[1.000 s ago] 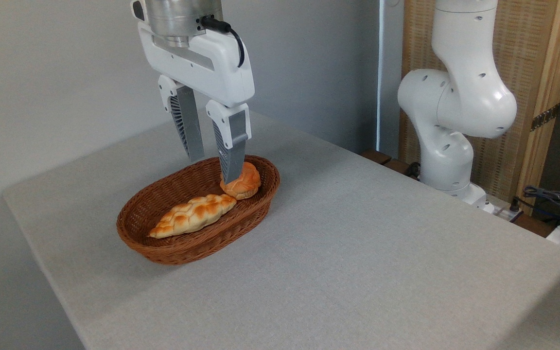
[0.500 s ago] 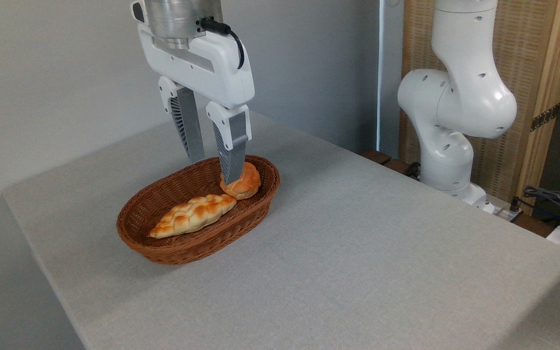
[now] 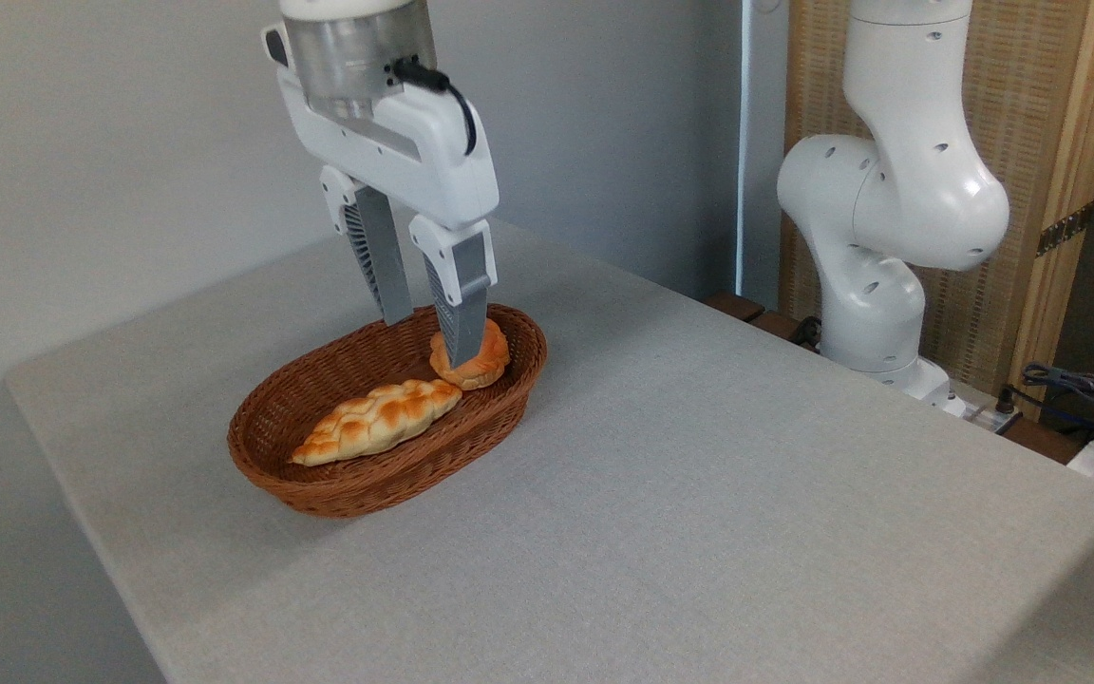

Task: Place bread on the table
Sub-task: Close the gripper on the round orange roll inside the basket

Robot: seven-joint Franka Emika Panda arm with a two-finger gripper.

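Presently, fixed camera, single view.

Item 1, gripper [image 3: 430, 339]: one, hanging over the far end of the basket with its two ribbed fingers standing apart. The near finger is overlapping the bun in this view; whether it is touching the crust cannot be told. The far finger is sitting beside the bun toward the basket's inner side.

Item 2, bread [image 3: 482, 354]: one small round orange-golden bun with a knotted top, lying inside the wicker basket [image 3: 338, 475] at its far right end, close against the rim. It is not yet on the worktop [image 3: 699, 494].

Item 3, braided loaf [image 3: 378, 420]: one, long and pale golden, lying along the basket's middle, its tip just beside the bun.

Item 4, basket: one, brown, oval, resting on the worktop.

Item 5, robot arm base [image 3: 889, 190]: one, standing past the worktop's far right edge, with cables [image 3: 1079, 394] trailing beside it.

Risks, as judged:
- Fingers look offset to the bun's left, so closing may be pinching only its edge and squeezing it out.
- Bun is sitting near the rim; a descending finger may be catching the wicker and dragging or tipping the light basket.
- Loaf tip is lying close; a wide closing stroke may be nudging or trapping it too.
- Rounded, soft-looking crust may be slipping during a lift.
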